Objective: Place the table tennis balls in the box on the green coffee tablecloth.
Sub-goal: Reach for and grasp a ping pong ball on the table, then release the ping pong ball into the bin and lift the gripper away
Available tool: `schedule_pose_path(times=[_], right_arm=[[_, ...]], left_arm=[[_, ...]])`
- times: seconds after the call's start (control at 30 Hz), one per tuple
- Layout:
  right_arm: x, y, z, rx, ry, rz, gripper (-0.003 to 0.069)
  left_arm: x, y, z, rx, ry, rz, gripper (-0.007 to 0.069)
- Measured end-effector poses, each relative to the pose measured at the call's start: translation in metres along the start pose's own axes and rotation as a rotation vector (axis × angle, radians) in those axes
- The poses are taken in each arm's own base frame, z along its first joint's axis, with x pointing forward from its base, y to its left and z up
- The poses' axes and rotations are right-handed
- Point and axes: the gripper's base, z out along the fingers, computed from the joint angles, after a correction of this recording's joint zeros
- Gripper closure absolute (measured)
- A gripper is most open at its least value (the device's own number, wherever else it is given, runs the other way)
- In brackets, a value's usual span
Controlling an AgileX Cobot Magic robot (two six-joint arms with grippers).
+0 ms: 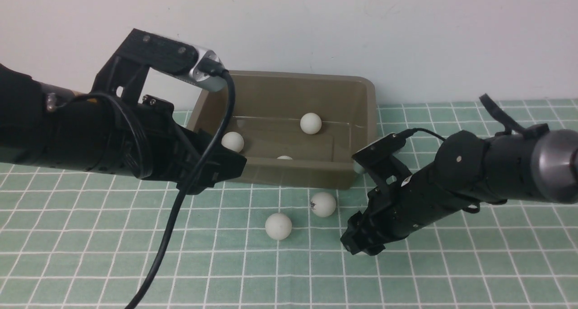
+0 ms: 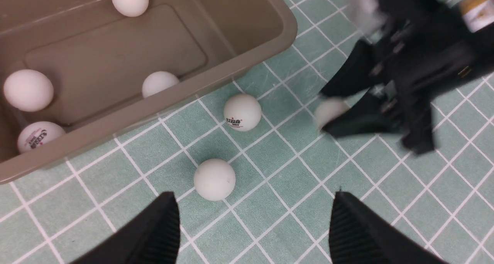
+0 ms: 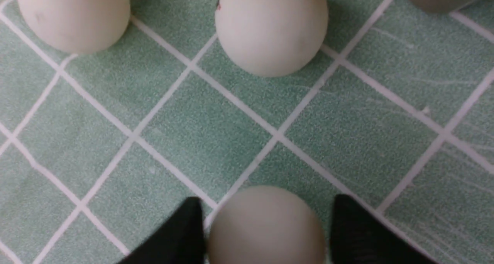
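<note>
1. Our right claw is pressed together on the held ball, one white ball pinched between both fingers, low over the green coffee tablecloth.
2. Our left claw is spread wide and holds nothing. The plain ball lies on the cloth just in front of its fingers.
3. The logo ball lies between the plain ball and the box, near its front wall. Its red and dark print is too small to read.
4. Four more balls lie inside the box; one has similar unreadable print.
</note>
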Motion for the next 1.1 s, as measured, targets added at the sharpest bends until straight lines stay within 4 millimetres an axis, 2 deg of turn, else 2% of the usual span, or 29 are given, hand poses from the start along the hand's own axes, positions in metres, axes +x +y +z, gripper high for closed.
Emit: schedule_pose_path(times=[0.07, 0.2, 0.27, 0.33, 0.43, 0.47, 0.6, 0.67, 0.8, 0.87, 0.93, 1.0, 1.1], right_arm=[[-0.002, -0.007, -0.024, 0.037, -0.019, -0.009, 0.0303], [-0.001, -0.036, -0.085, 0.173, -0.11, 0.068, 0.0303], [-0.002, -0.04, -0.101, 0.199, -0.154, 0.069, 0.0303], [-0.01, -0.036, -0.108, 0.182, -0.201, 0.038, 0.0303], [-0.031, -0.028, -0.105, 0.112, -0.271, -0.018, 0.0303], [-0.045, -0.026, -0.102, 0.074, -0.315, -0.017, 0.0303], [-0.076, -0.038, -0.079, 0.023, -0.369, -0.012, 0.0303], [-0.09, -0.049, -0.057, 0.008, -0.363, -0.01, 0.0303], [-0.102, -0.063, -0.021, -0.019, -0.33, -0.008, 0.03], [-0.105, -0.066, -0.017, -0.01, -0.333, -0.011, 0.0252], [-0.106, -0.067, -0.019, 0.003, -0.337, -0.026, 0.0188], [-0.108, -0.066, -0.03, 0.023, -0.336, -0.058, 0.0162], [-0.107, -0.068, -0.074, 0.079, -0.342, -0.08, 0.0162]], left_arm=[[0.0, 0.0, 0.0, 0.0, 0.0, 0.0, 0.0157], [0.0, 0.0, 0.0, 0.0, 0.0, 0.0, 0.0157], [0.0, 0.0, 0.0, 0.0, 0.0, 0.0, 0.0157], [0.0, 0.0, 0.0, 0.0, 0.0, 0.0, 0.0157], [0.0, 0.0, 0.0, 0.0, 0.0, 0.0, 0.0157], [0.0, 0.0, 0.0, 0.0, 0.0, 0.0, 0.0157], [0.001, -0.001, 0.0, 0.012, 0.015, 0.0, 0.0157], [0.002, -0.002, 0.0, 0.017, 0.021, 0.0, 0.0157], [0.002, -0.002, 0.0, 0.017, 0.021, 0.0, 0.0157], [0.002, -0.002, 0.0, 0.019, 0.024, 0.0, 0.0157], [0.003, -0.002, 0.0, 0.027, 0.033, 0.0, 0.0157], [0.003, -0.003, 0.0, 0.029, 0.037, 0.0, 0.0157], [0.004, -0.003, 0.0, 0.033, 0.041, 0.0, 0.0157]])
